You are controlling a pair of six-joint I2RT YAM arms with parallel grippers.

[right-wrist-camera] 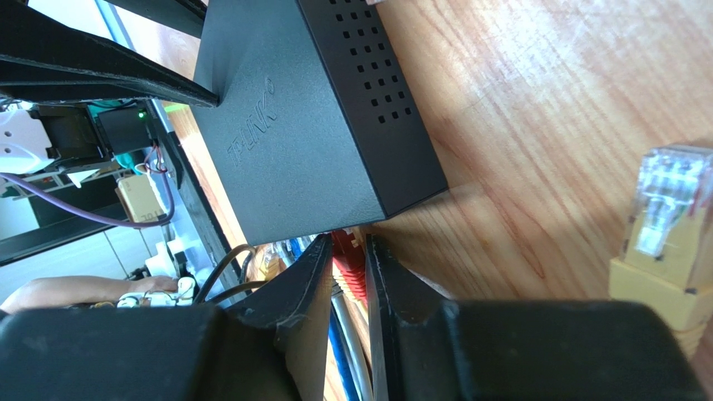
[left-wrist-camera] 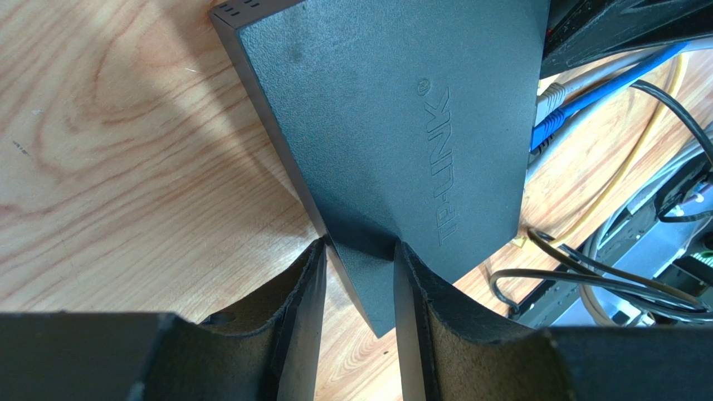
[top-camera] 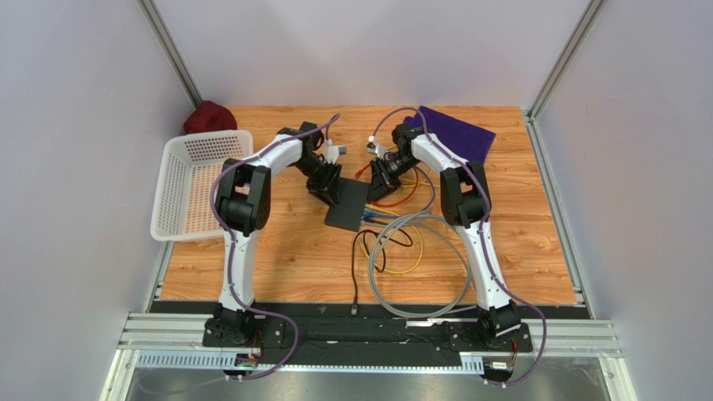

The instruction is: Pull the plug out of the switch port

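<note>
- Near the middle of the wooden table (top-camera: 276, 251), a small flat matte-black switch box (top-camera: 347, 205) lies between the two arms. Cables trail from its port side towards the right arm.
- At one end of the box, the left gripper (left-wrist-camera: 360, 276) rests against the thin body near a corner, one finger on top and one at the edge. This contact looks meant to brace the box.
- At the port side, the right gripper (right-wrist-camera: 347, 266) has its fingers pinched narrowly around a red plug (right-wrist-camera: 350, 255). The plug looks seated, though the port itself is hidden.
- To pull well, the right arm should draw straight back along the plug's own line while the left holds the box still.
- The latch tab probably needs pressing first, and the pictures do not show whether a finger covers it.
- Blue plugs (left-wrist-camera: 548, 125) sit just beside the red one, so a sideways tug could strain them.
</note>
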